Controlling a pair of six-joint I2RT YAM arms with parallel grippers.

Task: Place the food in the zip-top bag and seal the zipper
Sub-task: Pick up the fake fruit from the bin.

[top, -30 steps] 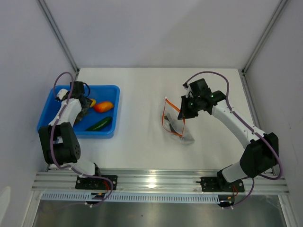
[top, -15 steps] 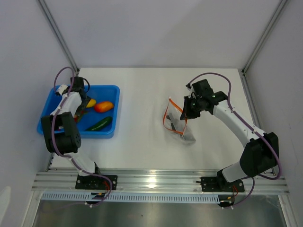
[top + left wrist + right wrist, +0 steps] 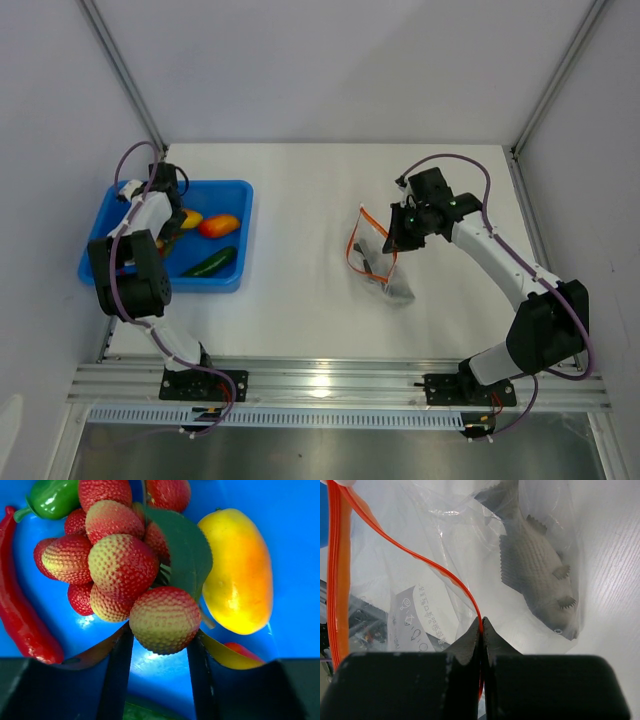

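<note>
In the left wrist view a bunch of red, bumpy toy fruits (image 3: 120, 565) with a green leaf lies in the blue tray (image 3: 295, 555), beside a yellow-orange mango (image 3: 240, 580), a red chili (image 3: 20, 615) and a green pepper (image 3: 52, 497). My left gripper (image 3: 162, 630) (image 3: 165, 225) has both fingers against the nearest red fruit. My right gripper (image 3: 481, 622) (image 3: 390, 243) is shut on the red-orange zipper (image 3: 415, 560) of the clear zip-top bag (image 3: 378, 268) and holds its mouth up. A grey toy fish (image 3: 535, 575) lies inside the bag.
The blue tray (image 3: 235, 190) stands at the left of the white table, with an orange mango (image 3: 218, 226) and a green pepper (image 3: 208, 263) in it. Grey walls and metal posts enclose the table on three sides.
My left gripper has moved a little toward the tray's far left corner. My right gripper has shifted slightly right with the bag's zipper edge.
</note>
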